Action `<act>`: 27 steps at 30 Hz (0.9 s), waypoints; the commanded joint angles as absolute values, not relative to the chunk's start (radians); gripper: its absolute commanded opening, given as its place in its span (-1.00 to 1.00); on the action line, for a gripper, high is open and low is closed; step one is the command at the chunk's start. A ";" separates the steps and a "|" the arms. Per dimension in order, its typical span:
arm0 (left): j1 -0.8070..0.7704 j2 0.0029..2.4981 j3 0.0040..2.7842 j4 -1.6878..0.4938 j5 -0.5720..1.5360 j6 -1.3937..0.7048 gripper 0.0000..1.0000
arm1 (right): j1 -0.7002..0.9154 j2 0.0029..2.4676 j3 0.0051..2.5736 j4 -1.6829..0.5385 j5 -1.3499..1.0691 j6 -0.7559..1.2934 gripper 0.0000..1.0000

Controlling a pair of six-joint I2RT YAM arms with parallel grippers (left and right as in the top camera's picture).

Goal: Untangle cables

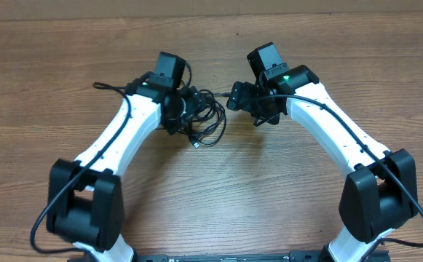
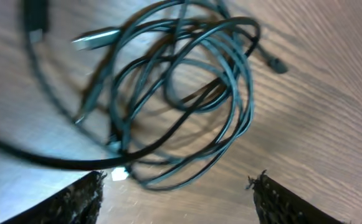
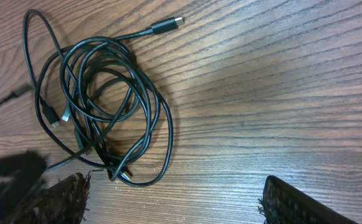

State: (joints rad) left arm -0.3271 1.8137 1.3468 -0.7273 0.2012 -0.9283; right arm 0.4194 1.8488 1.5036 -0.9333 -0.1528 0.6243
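Observation:
The cables (image 1: 210, 120) lie as one tangled bundle of thin black loops on the wooden table, between my two grippers. One plug end (image 1: 196, 146) pokes out toward the front. My left gripper (image 1: 185, 110) is at the bundle's left edge. In the left wrist view its fingers (image 2: 177, 200) are open and empty, with the bundle (image 2: 187, 93) just beyond them. My right gripper (image 1: 244, 102) is to the right of the bundle. Its fingers (image 3: 174, 202) are open and empty, with the bundle (image 3: 106, 106) ahead and to the left and a straight plug (image 3: 167, 25) sticking out.
The wooden table (image 1: 269, 189) fills the view. A thin black cord (image 1: 102, 86) runs left from near my left gripper. Both white arms reach in from the front edge, left (image 1: 116, 138) and right (image 1: 335, 131).

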 commanded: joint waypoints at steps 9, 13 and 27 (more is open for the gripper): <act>-0.340 1.982 1.361 -0.651 0.141 -0.951 0.25 | 0.416 1.826 1.526 -0.952 -0.130 0.619 0.82; -0.340 1.982 1.362 -0.639 0.131 -0.951 0.24 | 0.416 1.826 1.526 -0.952 -0.124 0.619 0.84; -0.290 1.980 1.643 -0.769 0.190 -0.798 0.18 | 0.415 1.826 1.526 -0.977 -0.106 0.619 0.86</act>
